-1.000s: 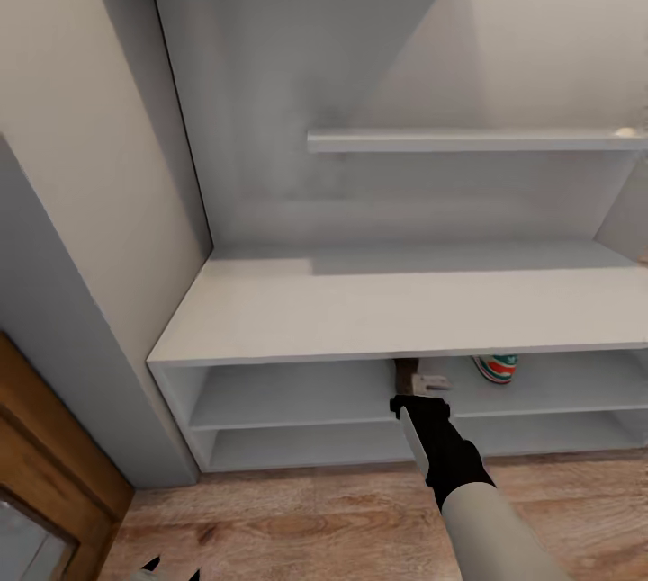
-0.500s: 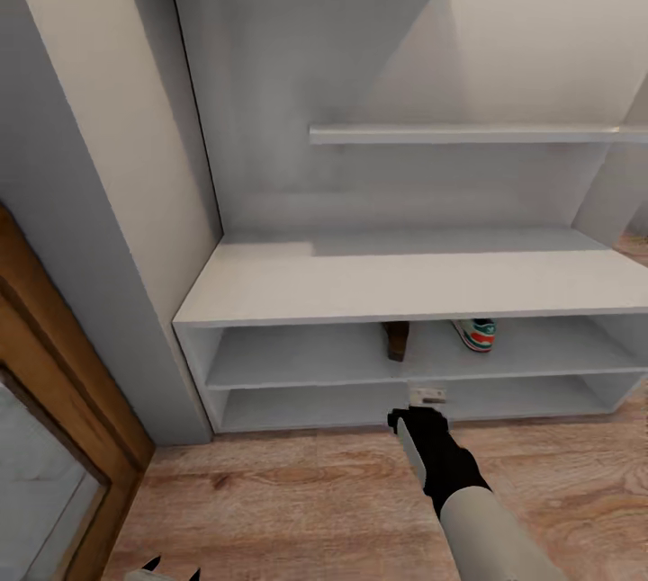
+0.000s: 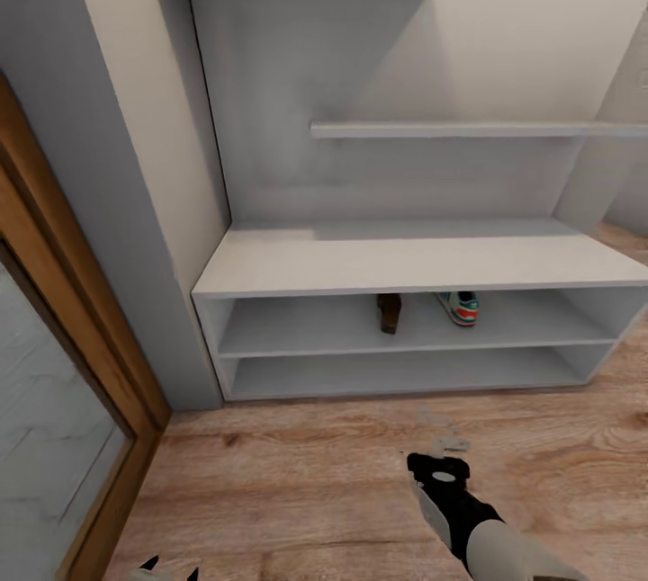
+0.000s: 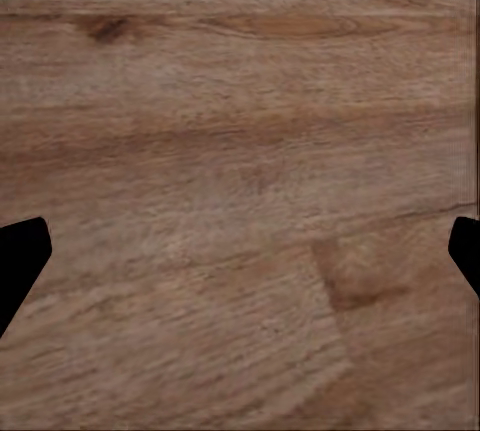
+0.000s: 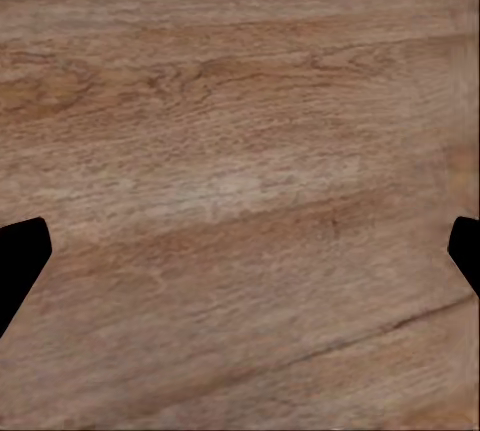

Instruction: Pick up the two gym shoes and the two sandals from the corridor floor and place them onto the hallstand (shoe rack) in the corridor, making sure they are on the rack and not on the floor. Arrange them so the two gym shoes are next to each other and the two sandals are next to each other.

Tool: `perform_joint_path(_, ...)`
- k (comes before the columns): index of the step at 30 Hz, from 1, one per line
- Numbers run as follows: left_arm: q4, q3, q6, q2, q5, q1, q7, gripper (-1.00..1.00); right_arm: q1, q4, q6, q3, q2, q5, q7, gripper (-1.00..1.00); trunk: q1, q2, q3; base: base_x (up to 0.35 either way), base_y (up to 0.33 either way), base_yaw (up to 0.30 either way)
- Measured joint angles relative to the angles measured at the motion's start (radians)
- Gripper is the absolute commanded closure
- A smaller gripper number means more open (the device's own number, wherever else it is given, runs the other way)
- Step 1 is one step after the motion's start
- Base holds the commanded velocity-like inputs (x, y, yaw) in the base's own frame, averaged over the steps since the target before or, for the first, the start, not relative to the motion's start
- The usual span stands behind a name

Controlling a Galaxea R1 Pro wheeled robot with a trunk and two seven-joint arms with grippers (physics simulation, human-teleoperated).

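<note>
Withdrawn from the sandal (image 3: 389,312), right gripper (image 3: 447,444) hangs spread over floor (image 3: 297,482).

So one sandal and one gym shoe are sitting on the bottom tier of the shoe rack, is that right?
Not quite. The sandal and gym shoe sit on the upper tier of the shoe rack's bench, not the bottom one, as the head view shows.

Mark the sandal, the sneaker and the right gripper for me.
sandal (image 3: 389,312), head view, its brown heel end.
sneaker (image 3: 461,307), head view, its heel.
right gripper (image 3: 447,444), head view, between its fingertips.
</note>
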Motion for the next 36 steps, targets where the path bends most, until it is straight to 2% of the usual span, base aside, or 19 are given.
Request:
perform_joint_path(6, 0.0, 0.003, -0.001, 0.0, 0.0, 0.0, 0.0, -1.0, 0.002, 0.151, -0.214, 0.003, -0.045, 0.003, 0.002, -1.0, 0.0, 0.0, 0.0, -0.337, 0.0, 0.0)
perform_joint_path(7, -0.001, 0.003, -0.001, 0.0, 0.001, 0.0, 0.001, -1.0, 0.024, 0.183, -0.313, 0.0, -0.059, 0.002, 0.002, -1.0, 0.0, 0.0, 0.0, -0.337, 0.0, 0.0)
perform_joint_path(10, -0.001, 0.004, -0.002, 0.0, 0.003, 0.0, 0.002, -1.0, 0.058, 0.192, -0.361, 0.004, -0.064, 0.004, 0.002, -1.0, 0.0, 0.0, 0.0, -0.266, 0.0, 0.0)
perform_joint_path(11, -0.001, 0.004, -0.003, 0.0, 0.005, 0.0, 0.002, -1.0, 0.088, 0.196, -0.385, 0.002, -0.069, 0.025, 0.003, -1.0, 0.0, 0.0, 0.0, -0.103, 0.0, 0.0)
perform_joint_path(15, -0.001, 0.003, -0.004, 0.0, 0.006, 0.0, 0.012, -1.0, 0.097, 0.197, -0.392, 0.006, -0.085, 0.074, 0.001, -1.0, -0.001, 0.0, 0.0, -0.044, 0.0, 0.0)
perform_joint_path(16, -0.001, 0.002, -0.006, 0.0, 0.008, 0.0, 0.036, -1.0, 0.1, 0.197, -0.394, 0.005, -0.093, 0.108, 0.001, -1.0, -0.001, 0.0, 0.0, -0.009, 0.0, 0.0)
perform_joint_path(19, 0.001, -0.001, -0.008, 0.0, 0.008, 0.0, 0.072, -1.0, 0.11, 0.197, -0.395, 0.005, -0.096, 0.124, -0.002, -1.0, -0.001, 0.0, 0.0, -0.003, 0.0, 0.0)
perform_joint_path(27, 0.003, 0.0, -0.008, 0.001, 0.008, 0.0, 0.083, -1.0, 0.128, 0.197, -0.395, 0.005, -0.094, 0.125, -0.005, -1.0, -0.001, 0.0, 0.0, 0.0, 0.0, -0.017)
perform_joint_path(36, 0.005, -0.001, -0.007, 0.001, 0.016, 0.0, 0.136, -1.0, 0.131, 0.197, -0.394, 0.0, -0.095, 0.12, -0.006, -1.0, -0.001, 0.0, 0.0, 0.0, 0.0, -0.243)
